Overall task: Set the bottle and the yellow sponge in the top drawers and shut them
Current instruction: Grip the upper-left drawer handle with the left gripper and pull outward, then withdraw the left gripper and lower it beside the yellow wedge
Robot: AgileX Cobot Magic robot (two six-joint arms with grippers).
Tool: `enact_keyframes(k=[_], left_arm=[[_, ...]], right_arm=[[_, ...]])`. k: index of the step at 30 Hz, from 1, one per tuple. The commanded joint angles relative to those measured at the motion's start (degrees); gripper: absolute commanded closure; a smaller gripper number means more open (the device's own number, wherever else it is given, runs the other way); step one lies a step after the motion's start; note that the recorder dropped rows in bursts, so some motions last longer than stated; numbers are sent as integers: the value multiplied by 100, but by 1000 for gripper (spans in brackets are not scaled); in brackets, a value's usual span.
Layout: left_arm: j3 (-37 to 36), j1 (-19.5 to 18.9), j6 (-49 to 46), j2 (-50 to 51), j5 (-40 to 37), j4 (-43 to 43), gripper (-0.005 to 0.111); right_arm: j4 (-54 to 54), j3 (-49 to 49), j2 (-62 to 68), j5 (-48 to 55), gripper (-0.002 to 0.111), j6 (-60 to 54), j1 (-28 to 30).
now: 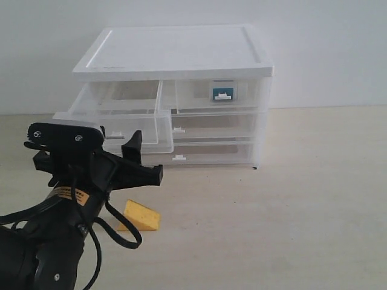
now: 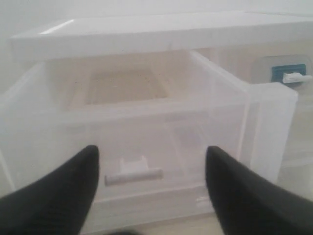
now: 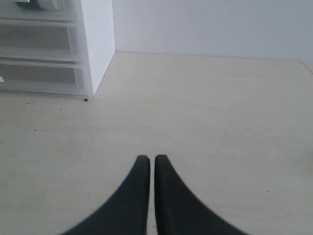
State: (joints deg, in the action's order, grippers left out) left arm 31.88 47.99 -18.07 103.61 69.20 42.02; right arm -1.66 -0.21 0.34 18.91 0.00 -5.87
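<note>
The top left drawer [image 1: 118, 130] is pulled out and empty, its tab handle [image 2: 133, 172] facing my left gripper [image 2: 151, 149]. That gripper [image 1: 148, 154] is open just in front of the drawer's front wall and holds nothing. The top right drawer [image 1: 242, 90] is closed; the teal bottle [image 1: 222, 88] shows through its translucent front [image 2: 279, 73]. On the table in front of the unit, to the right of my left arm, lies the yellow sponge [image 1: 142, 216]. My right gripper [image 3: 148, 159] is shut and empty above bare table; the exterior view does not show it.
The drawer unit [image 1: 181, 51] has a flat white top and two closed full-width drawers [image 1: 211, 130] below. Its lower right corner [image 3: 98, 58] shows in the right wrist view. Pale wooden table [image 1: 302, 199] stretches to the right; a white wall stands behind.
</note>
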Motion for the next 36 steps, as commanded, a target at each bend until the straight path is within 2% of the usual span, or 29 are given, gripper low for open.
enact_keyframes(k=[1, 5, 15, 21, 27, 32, 36], left_arm=[[-24, 53, -33, -115, 43, 93, 28], [-24, 53, -174, -271, -533, 380, 27], [-24, 53, -714, -904, -2351, 419, 27], [-24, 53, -1520, -1306, -3359, 722, 27], [-24, 53, -2304, -1901, -4785, 726, 28], [-24, 53, -3430, -2361, -6299, 468, 28], [-24, 53, -3942, -2596, -7386, 30, 34]], right_arm=[[-12, 21, -34, -44, 107, 0, 8], [-12, 21, -34, -44, 107, 0, 8], [-12, 21, -34, -44, 107, 0, 8], [-12, 21, -34, -44, 107, 0, 8], [-12, 21, -34, -44, 107, 0, 8], [-12, 21, -34, -44, 107, 0, 8], [-12, 21, -34, -44, 107, 0, 8]])
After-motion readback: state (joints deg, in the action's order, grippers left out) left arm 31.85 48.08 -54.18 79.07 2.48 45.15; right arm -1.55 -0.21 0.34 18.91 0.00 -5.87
